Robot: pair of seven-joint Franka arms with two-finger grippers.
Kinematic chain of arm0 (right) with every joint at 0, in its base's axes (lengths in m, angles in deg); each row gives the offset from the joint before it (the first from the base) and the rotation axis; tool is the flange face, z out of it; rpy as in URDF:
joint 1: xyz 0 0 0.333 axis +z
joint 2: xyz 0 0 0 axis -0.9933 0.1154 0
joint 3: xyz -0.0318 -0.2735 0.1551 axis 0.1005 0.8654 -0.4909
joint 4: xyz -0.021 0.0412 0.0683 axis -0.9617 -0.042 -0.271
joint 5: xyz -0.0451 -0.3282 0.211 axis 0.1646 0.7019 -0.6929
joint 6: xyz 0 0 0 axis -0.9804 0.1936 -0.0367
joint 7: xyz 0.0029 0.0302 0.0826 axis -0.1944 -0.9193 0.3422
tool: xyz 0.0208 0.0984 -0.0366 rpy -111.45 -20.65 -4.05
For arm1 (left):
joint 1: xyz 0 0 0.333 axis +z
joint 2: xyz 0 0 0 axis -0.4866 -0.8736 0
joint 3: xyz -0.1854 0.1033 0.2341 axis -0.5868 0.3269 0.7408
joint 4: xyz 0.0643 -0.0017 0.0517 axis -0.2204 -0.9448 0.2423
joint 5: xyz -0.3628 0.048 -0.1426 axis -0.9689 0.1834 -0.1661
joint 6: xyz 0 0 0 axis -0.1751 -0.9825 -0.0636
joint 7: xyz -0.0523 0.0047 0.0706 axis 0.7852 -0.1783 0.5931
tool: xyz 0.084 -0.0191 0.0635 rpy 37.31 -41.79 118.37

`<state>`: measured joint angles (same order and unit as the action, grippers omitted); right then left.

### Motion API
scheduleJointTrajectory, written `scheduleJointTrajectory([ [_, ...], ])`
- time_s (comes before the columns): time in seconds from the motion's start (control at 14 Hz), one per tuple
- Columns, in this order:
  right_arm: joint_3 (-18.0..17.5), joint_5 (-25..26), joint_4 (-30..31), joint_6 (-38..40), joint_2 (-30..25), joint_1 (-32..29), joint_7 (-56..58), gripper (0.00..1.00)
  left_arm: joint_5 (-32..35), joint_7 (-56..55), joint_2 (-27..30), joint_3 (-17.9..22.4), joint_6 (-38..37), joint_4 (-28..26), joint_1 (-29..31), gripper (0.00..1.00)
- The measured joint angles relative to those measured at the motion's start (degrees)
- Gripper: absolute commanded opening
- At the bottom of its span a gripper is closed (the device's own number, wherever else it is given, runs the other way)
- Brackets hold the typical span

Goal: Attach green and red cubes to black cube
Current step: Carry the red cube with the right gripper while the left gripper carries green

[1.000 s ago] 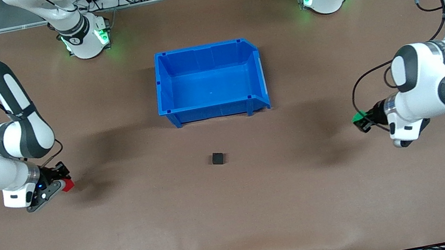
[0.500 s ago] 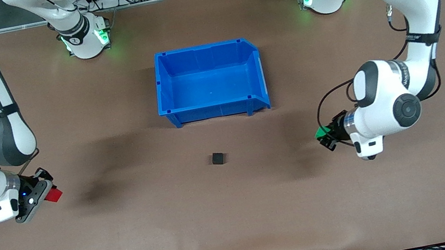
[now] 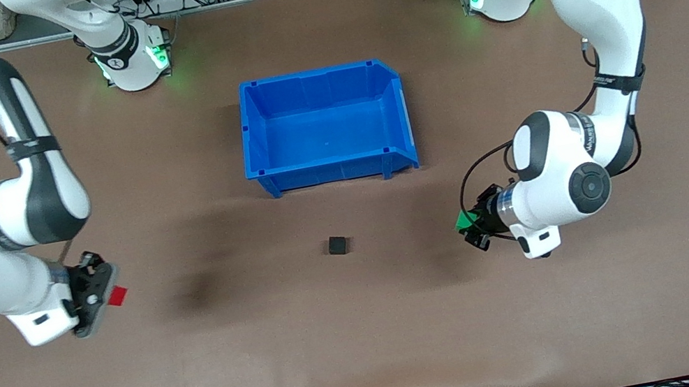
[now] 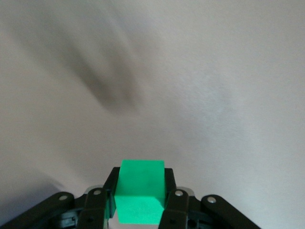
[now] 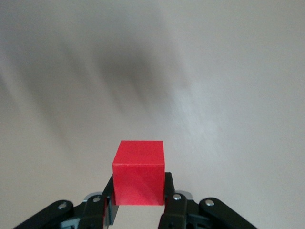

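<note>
The black cube [image 3: 338,245] sits on the brown table, nearer the front camera than the blue bin. My left gripper [image 3: 472,227] is shut on the green cube [image 3: 464,220] and holds it above the table toward the left arm's end, level with the black cube. The green cube fills the jaws in the left wrist view [image 4: 140,196]. My right gripper [image 3: 102,298] is shut on the red cube [image 3: 117,296] above the table toward the right arm's end. The red cube shows between the jaws in the right wrist view [image 5: 139,178].
A large blue bin [image 3: 255,131], open and empty, stands in the middle of the table, farther from the front camera than the black cube. Both arms' bases stand along the table's far edge.
My left gripper has carried the green cube toward the black cube. My right gripper with the red cube swung away toward its end of the table, then back toward the black cube.
</note>
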<state>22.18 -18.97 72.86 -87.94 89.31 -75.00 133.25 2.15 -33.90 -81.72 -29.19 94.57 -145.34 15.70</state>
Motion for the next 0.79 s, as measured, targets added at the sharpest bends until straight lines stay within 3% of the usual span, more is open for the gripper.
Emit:
scheduleJointTrajectory([
  [0.29, -0.6, -0.2, -4.9, 0.0, 5.8, 4.2, 0.0, 0.0, -1.6, -6.1, -2.4, 0.0, 4.3, 1.6, -2.5, 0.0],
  [0.79, -0.9, -3.0, -11.2, 0.1, 10.9, 11.5, -0.2, 0.0, -4.5, -14.9, -5.8, -0.1, 10.9, 4.4, -5.8, 0.0],
])
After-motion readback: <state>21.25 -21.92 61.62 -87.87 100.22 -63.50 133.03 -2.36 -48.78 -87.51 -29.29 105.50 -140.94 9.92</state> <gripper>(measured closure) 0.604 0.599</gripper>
